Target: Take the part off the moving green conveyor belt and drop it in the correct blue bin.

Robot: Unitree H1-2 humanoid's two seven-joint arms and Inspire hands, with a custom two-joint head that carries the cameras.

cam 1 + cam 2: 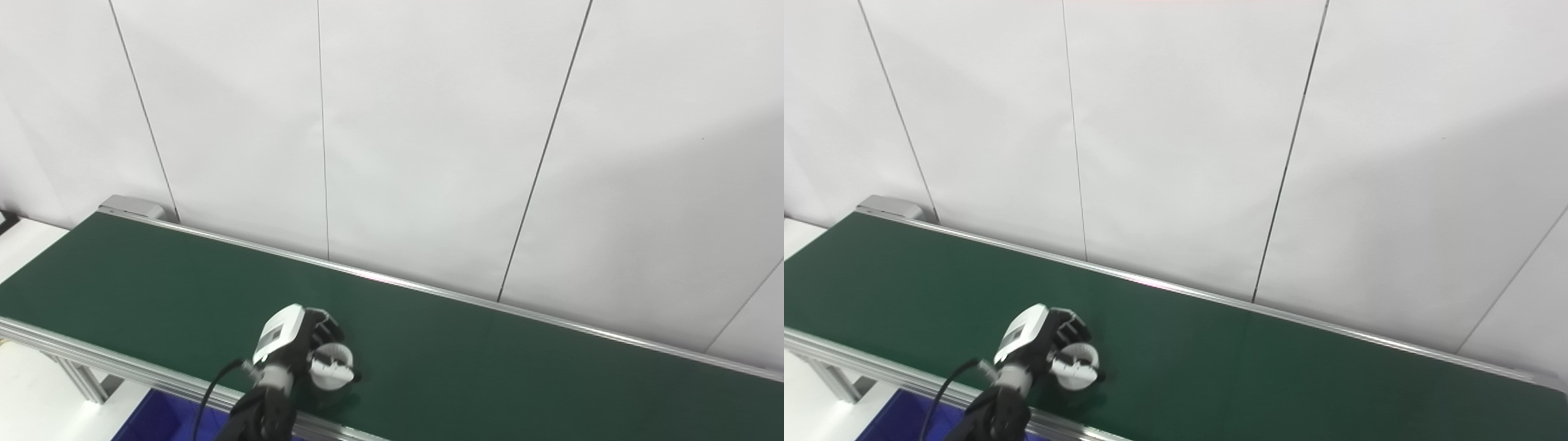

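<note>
At lower left we see a corner of the blue bin, contents hidden, fuller in the left eye view; right of it our left hand curls its fingers around the white part over the green conveyor belt

Belt: I see it running from far left to near right, straight across my view.
Wall: directly behind the belt's far rail.
Left hand: over the belt's near edge, left of centre; its arm comes up from the bottom edge.
Part: at the hand's right side, touching the fingers, just above or on the belt; I cannot tell which.
Bin: below and before the near rail, left of the arm.
Side surface: beside the belt's far-left end.
</note>
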